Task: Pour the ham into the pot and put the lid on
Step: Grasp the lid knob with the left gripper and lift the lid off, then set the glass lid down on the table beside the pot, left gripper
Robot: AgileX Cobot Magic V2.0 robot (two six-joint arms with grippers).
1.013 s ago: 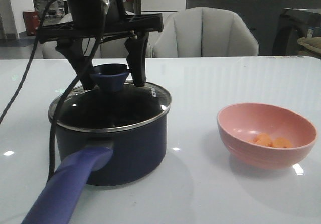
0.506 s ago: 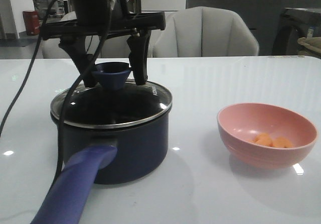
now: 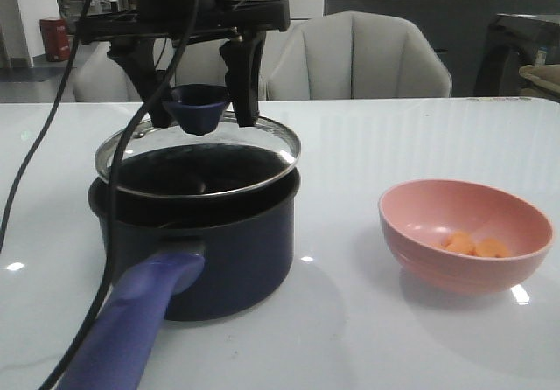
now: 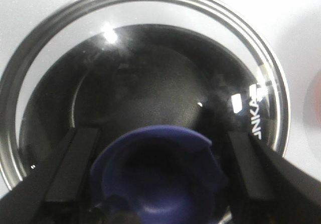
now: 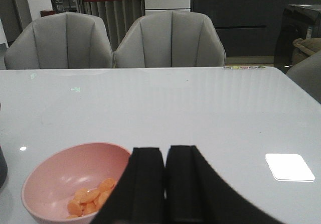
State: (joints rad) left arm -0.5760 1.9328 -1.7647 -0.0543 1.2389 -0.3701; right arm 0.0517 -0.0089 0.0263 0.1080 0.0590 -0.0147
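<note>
**A:** Why is the glass lid hanging tilted above the saucepan?

**B:** The left end effector grips its cup-shaped knob — one black finger on each side — and holds it clear of the rim, the edge at 3 o'clock riding higher than the edge at 9. My guess is the pot has to be open so the ham can go in.

**A:** And the ham?

**B:** In the pink bowl, at 3 o'clock from the pot and well apart from it on the desk. The ham slices lie piled at the bowl's bottom — small, orange, flat and roundish.

**A:** The right end effector?

**B:** The right end effector hovers near the bowl with its two black fingers pressed together, holding nothing.

**A:** Materials?

**B:** Clear glass with a bright steel rim and white lettering near the edge; the knob is matte purple-blue, like the long handle. The pot wall is dark navy, the inside black and dull. The desk is glossy white, throwing back the lamps.
</note>
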